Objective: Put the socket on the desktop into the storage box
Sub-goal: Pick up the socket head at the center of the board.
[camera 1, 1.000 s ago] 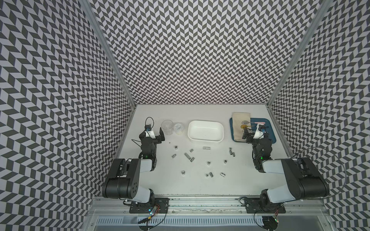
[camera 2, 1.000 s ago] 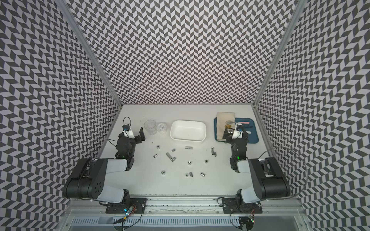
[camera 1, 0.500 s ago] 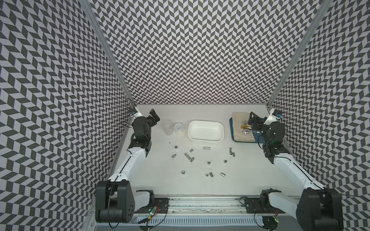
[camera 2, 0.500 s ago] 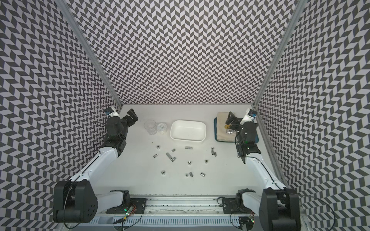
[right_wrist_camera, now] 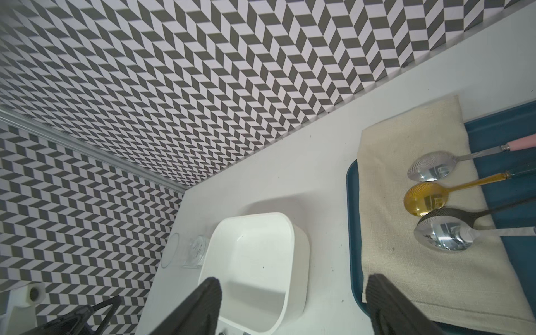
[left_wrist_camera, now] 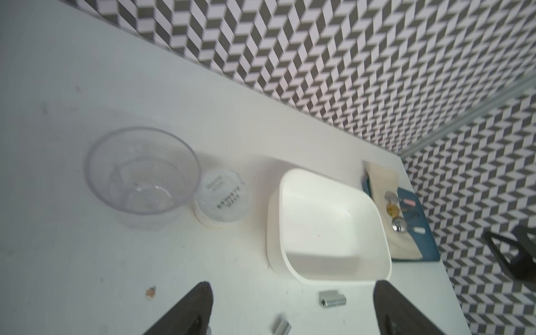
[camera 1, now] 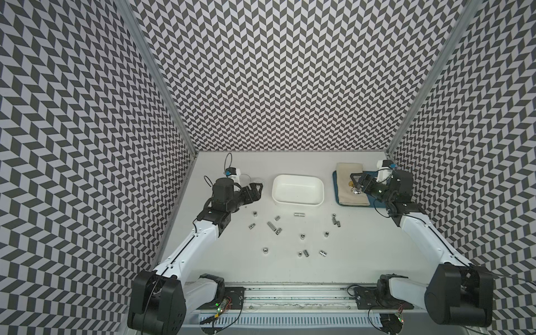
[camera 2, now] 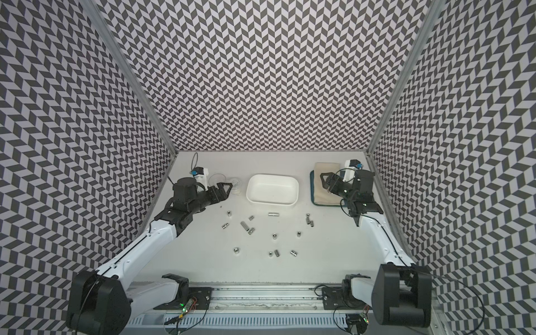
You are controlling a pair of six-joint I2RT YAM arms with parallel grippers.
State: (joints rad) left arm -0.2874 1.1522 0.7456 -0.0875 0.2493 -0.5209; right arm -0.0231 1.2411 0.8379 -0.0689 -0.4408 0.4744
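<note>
Trouble on my left starts with the clear cup (left_wrist_camera: 142, 171). My left gripper (camera 1: 256, 189) hangs with its jaws spread and nothing between them, and the cup and a small upturned tub (left_wrist_camera: 222, 200) stand just ahead of its tips. A careless swing down toward the desktop (camera 1: 232, 261) could knock either over.

The sockets (camera 1: 271, 226) lie scattered on the desktop, below and behind both grippers, and none is in the box. The nearest socket (camera 1: 255, 214) sits just under the left tips. They look small, smooth and round, so I judge that an off-centre pinch would squirt one away or set it rolling.

The box (camera 1: 298, 203) is empty and sits between my two grippers. A long socket (left_wrist_camera: 332, 298) lies just beside its near wall, where a finger could catch the rim and shove the box.

My right gripper (camera 1: 357, 183), also spread and empty, hovers over the cloth (right_wrist_camera: 406, 139) and spoons (right_wrist_camera: 426, 200) on the blue tray (right_wrist_camera: 352, 217). Lowering from here would grab the wrong thing or drag the cloth.
</note>
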